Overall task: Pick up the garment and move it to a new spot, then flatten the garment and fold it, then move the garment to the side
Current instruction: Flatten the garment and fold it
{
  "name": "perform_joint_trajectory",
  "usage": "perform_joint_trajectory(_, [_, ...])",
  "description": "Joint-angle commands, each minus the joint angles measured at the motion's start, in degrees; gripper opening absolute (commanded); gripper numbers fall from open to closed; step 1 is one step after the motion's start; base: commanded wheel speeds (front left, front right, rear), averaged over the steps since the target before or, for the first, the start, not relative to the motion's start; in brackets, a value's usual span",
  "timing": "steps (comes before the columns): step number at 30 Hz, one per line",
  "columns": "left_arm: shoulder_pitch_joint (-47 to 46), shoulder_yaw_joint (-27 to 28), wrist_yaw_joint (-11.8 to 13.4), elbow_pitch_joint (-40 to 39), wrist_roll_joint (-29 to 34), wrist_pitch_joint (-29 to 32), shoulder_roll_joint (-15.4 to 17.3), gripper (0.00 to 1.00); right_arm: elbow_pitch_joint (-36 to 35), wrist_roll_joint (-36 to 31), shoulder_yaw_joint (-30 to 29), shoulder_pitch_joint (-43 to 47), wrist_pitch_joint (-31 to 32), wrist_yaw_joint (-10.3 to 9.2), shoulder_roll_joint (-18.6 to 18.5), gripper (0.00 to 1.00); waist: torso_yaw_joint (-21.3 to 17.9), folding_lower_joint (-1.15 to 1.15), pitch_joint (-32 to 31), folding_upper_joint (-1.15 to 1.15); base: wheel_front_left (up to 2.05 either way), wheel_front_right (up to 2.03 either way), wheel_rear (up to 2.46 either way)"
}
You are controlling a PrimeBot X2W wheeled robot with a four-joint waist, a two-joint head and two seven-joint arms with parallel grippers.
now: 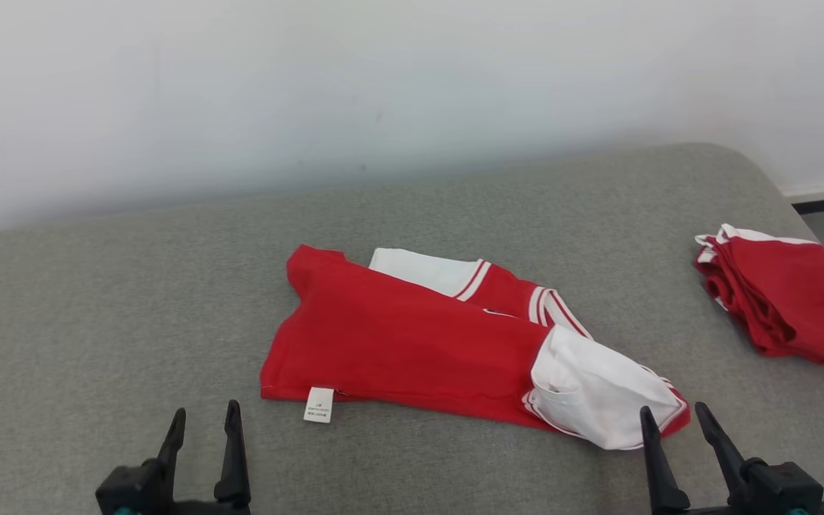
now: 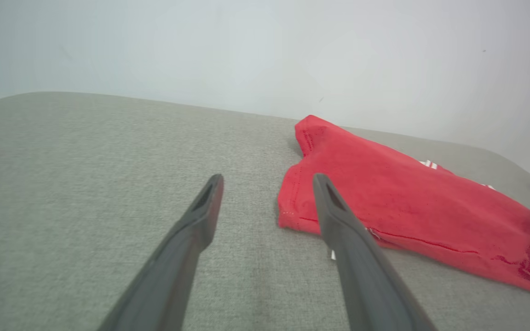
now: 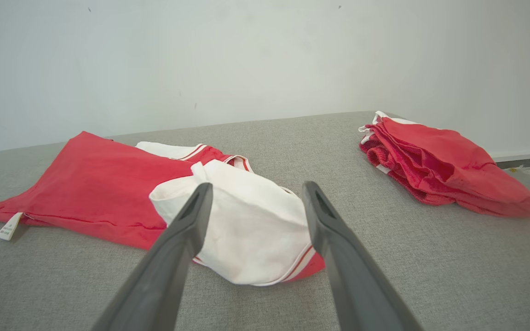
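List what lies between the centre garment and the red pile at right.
Nothing: bare grey surface between garment and pile, seen in head and right wrist views.

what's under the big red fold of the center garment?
A white panel and striped red trim poke out past the far edge of the red fold. The rest beneath is covered.

Bright, even light; faint shadows; soft-focus left pincer (image 2: 267, 178).
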Motion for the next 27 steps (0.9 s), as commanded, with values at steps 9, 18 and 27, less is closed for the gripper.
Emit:
perform_joint_trajectory(9, [11.6,2.4,-1.8,-13.3,6.0,-0.2,-1.4,1.0,-0.1,-0.7,-3.8,1.7,0.1,-0.13,0.0,1.0,5.0,0.0,-2.6,0.0,0.0,0.0,0.0])
perform_joint_trajectory(18, [17.7,4.5,-3.4,-16.5,8.8,-0.2,-1.9,1.0,1.4,-1.2,-5.4,3.8,-0.2,-0.13,0.0,1.0,7.4,0.0,-4.8,0.0,0.0,0.0,0.0])
perform_joint_trajectory(27, [19.8,6.6,-4.3,-17.1,9.5,-0.2,-2.1,1.0,2.7,-1.2,-5.3,4.6,-0.4,-0.13,0.0,1.0,7.9,0.0,-5.8,0.0,0.0,0.0,0.0])
